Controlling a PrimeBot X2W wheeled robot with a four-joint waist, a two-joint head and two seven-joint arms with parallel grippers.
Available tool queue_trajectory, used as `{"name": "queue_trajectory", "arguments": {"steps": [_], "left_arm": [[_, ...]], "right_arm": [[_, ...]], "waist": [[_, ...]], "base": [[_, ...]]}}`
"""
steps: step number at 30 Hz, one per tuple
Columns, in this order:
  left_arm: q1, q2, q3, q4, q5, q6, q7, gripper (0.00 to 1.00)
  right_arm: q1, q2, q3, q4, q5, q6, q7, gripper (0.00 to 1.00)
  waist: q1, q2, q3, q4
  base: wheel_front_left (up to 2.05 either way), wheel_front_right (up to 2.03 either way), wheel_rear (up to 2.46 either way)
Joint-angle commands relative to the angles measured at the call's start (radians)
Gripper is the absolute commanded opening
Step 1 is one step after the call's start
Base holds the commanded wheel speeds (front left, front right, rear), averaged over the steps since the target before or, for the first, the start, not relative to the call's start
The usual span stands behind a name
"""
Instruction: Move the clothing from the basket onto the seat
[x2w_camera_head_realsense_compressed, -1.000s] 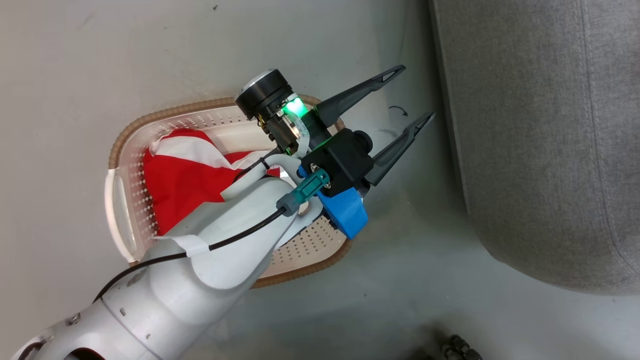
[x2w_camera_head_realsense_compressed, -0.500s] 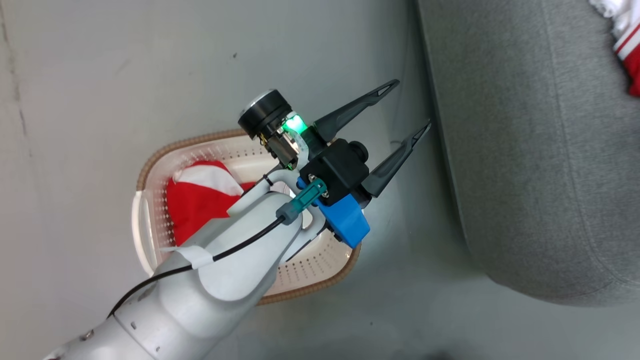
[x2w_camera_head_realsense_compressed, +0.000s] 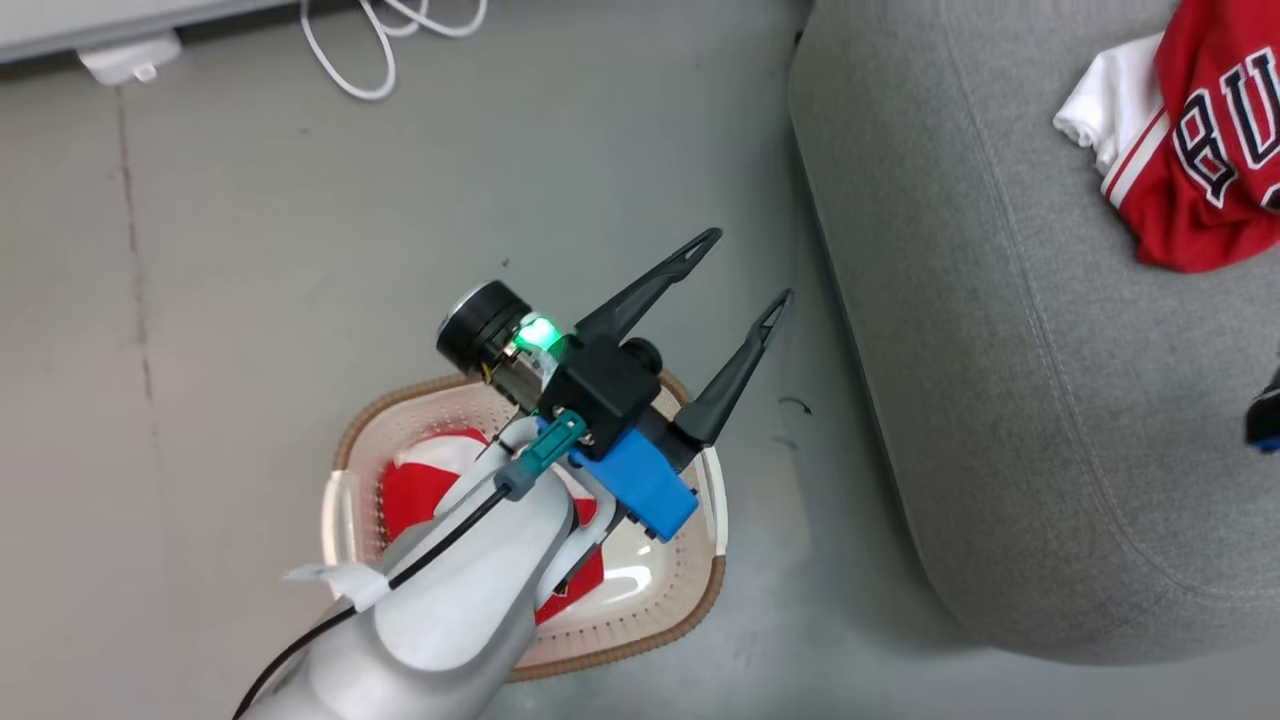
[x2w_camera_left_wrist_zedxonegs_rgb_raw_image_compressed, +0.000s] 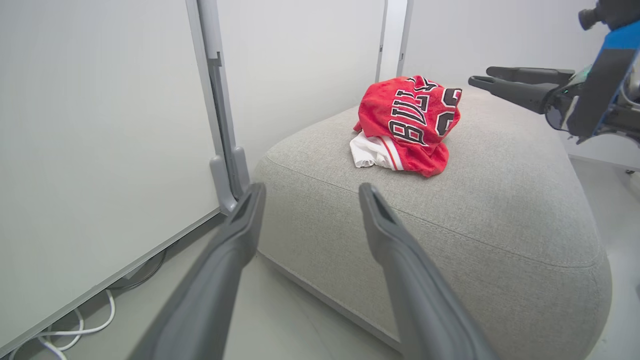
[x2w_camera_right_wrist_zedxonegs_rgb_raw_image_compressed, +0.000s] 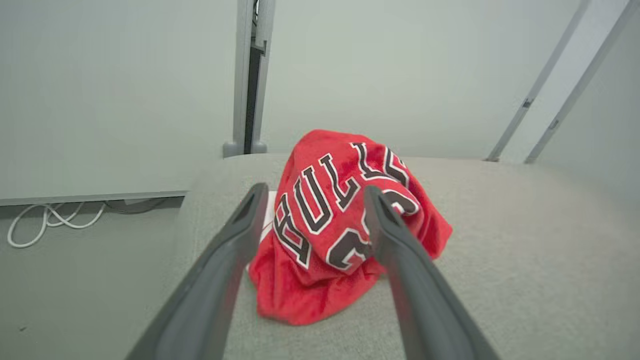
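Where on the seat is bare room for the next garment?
The seat is bare from the jersey down to its rounded near corner, and along its left edge. Crowded at the far end: the right gripper hangs open by the jersey.

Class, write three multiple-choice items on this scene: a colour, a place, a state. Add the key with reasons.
1. The garment in the basket is: A blue and yellow; B red and white; C green.
2. The lettered jersey lies: A in the basket; B on a shelf; C on the seat.
3. The left claw is: A open and empty; B shut on cloth; C shut and empty.
Key: B, red and white cloth shows inside; C, it rests on the grey cushion; A, its fingers stand apart, holding nothing.
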Motion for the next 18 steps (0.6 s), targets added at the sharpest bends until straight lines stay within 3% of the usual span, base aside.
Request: {"name": "queue_trajectory", "arguments": {"steps": [1, 11, 18], "left_arm": [[0.024, 0.000, 0.018, -0.004, -0.007, 0.005, -0.002, 1.00], [0.178, 0.007, 0.204, -0.016, 0.003, 0.019, -0.003, 1.00], [0.279, 0.011, 0.332, -0.039, 0.022, 0.022, -0.003, 1.00]], "right_arm": [[0.035, 0.016, 0.021, -0.028, 0.006, 0.000, -0.001, 1.00], [0.156, 0.080, 0.217, -0.177, 0.044, 0.000, -0.001, 1.00], [0.197, 0.103, 0.287, -0.229, 0.055, 0.000, -0.001, 1.00]], "waist": [[0.0003, 0.0000, -0.051, 0.027], [0.0003, 0.0000, -0.176, 0.114], [0.0003, 0.0000, -0.234, 0.169]], "base": [[0.00, 0.00, 0.00], [0.00, 0.00, 0.00], [0.00, 0.00, 0.00]]}}
